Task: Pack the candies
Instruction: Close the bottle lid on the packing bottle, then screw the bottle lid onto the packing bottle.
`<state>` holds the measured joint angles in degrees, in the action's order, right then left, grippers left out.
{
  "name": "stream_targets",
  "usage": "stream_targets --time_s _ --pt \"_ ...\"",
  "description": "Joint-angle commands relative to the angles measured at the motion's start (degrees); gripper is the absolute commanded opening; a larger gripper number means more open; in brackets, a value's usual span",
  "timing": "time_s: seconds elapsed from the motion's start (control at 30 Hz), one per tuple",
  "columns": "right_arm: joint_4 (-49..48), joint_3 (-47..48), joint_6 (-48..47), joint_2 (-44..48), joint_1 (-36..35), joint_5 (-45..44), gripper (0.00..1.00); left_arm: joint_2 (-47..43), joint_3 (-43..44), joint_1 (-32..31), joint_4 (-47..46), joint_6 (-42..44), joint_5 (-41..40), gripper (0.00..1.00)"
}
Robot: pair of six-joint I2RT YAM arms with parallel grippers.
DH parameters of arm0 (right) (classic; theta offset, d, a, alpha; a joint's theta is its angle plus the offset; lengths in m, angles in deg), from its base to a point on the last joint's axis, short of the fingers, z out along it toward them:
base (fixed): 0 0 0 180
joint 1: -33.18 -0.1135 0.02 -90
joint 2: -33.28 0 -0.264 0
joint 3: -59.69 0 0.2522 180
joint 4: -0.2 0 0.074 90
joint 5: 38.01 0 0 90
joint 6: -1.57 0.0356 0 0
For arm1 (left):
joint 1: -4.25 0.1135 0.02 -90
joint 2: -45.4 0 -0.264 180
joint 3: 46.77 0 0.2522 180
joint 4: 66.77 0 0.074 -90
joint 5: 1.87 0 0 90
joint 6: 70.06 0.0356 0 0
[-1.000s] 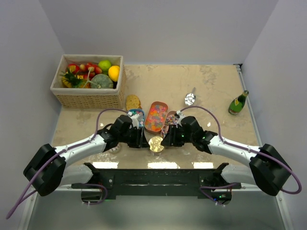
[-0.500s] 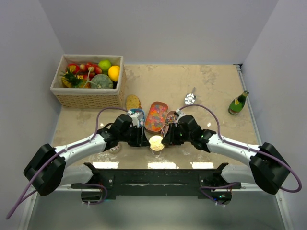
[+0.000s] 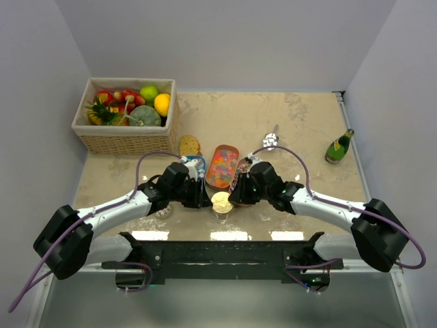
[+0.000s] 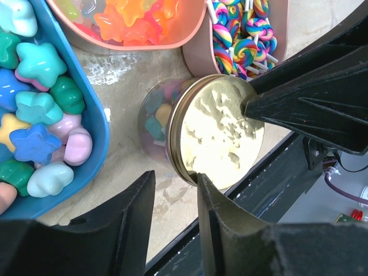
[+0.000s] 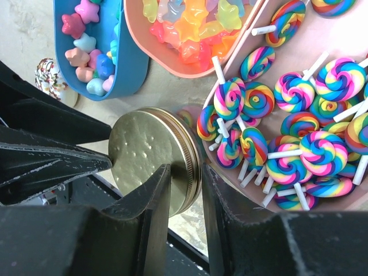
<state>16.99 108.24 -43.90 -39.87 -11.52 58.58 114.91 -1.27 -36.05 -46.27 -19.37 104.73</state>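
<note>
At the left claw (image 4: 176, 181), fingers (image 4: 129, 230) a narrow slit apart, tips right against the near side of the jar (image 4: 154, 123); cannot tell whether pinching or only touching. At the right claw (image 5: 185, 172), fingers (image 5: 152, 213) nearly together, with the rim of the gold lid (image 5: 146, 144) caught in the gap between them, so clamped on that rim by the look of it. Both claws meeting at this one lid from opposite sides, black tips at its edge. Lid seated on the small clear jar, close to the middle of the near edge of the bench (image 3: 307, 116). Through the jar's wall, a few pastel candies (image 4: 152, 112) already inside. Just beyond the jar, toward the far edge, three oblong trays side by side: a blue tray (image 4: 102, 123) with pastel stars (image 4: 34, 109) and rounded pieces, just beside the jar; a peach tray (image 4: 138, 47) in the middle with translucent orange, red and yellow gummies (image 4: 132, 23); a pink tray (image 4: 198, 60) with swirled rainbow lollipops (image 4: 247, 43) on white sticks, its wall just beside the lid. Farther out, a round brown cookie (image 3: 189, 145) by the blue tray's far end, a wicker basket (image 3: 126, 140) of fruit (image 3: 147, 92) in the far left corner, and a green bottle (image 3: 339, 147) near the right edge.
</note>
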Motion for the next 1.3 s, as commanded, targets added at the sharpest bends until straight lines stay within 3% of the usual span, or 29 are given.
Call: stream_targets --time_s 0.0,0.57,0.9,1.27 --pt "3.57 0.64 -2.61 -1.12 -0.47 -2.55 0.31 0.62 0.6 0.04 1.69 2.84 -4.21 0.37" --pt "3.21 -3.58 -6.39 -0.42 -0.73 1.85 0.26 -0.35 -7.13 -3.48 -4.45 2.22 -5.0 0.38" --pt "1.2 -0.6 -7.71 -4.37 -0.82 2.99 0.34 1.24 -7.75 -3.48 -4.19 -0.42 -10.8 0.38" --pt "-0.21 1.34 -8.41 -8.51 -0.91 4.13 0.37 4.22 -10.47 -3.48 -5.42 -0.24 -11.07 0.24"
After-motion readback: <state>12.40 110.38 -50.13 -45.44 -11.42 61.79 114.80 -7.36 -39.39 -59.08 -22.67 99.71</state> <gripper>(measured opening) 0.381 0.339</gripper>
